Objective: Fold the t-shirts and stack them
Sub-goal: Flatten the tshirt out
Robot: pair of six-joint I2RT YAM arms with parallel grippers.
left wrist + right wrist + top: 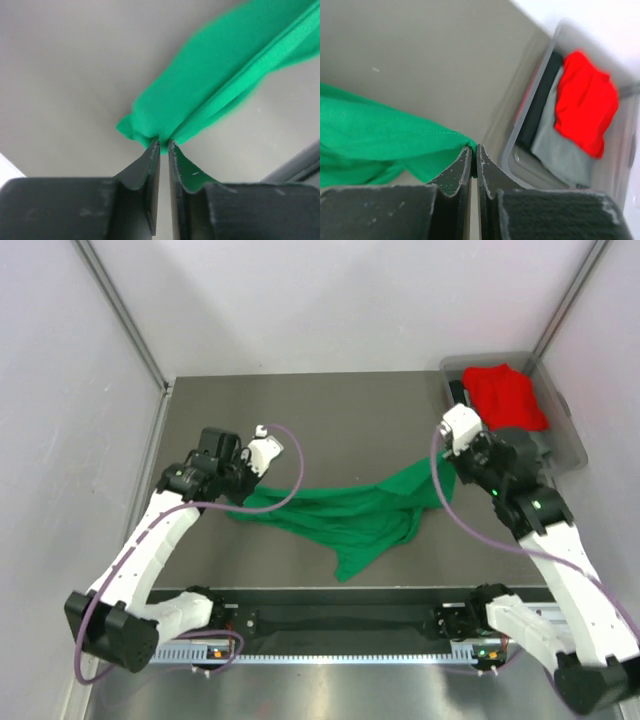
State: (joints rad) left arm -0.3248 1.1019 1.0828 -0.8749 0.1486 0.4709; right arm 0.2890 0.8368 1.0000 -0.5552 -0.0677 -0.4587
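Looking down from above, the green t-shirt (350, 515) hangs in a rumpled, twisted band across the middle of the table (330, 420), strung between the left gripper (250, 480) at middle left and the right gripper (450, 455) at middle right, with a loose tail drooping toward the lower centre. No fold shows on it yet, and the red t-shirt (505, 395) sits bunched in the clear bin (570, 440) at the upper right, so I'd judge the folding barely begun and the stacking all ahead. Bare tabletop lies above the cloth. The side walls stand close behind both arms, and the bin crowds the right gripper. From the left wrist, the left gripper (163, 144) has its jaws only a sliver apart, with a bunched corner of the green t-shirt (210, 80) caught at the tips and running to the upper right over bare table. From the right wrist, the right gripper (474, 149) is closed tight on a stitched edge of the green t-shirt (375, 140), which fills the left of the frame. The clear bin (512, 155) is just beside it at the right, and in it the red t-shirt (585, 110) lies on grey cloth (555, 150).
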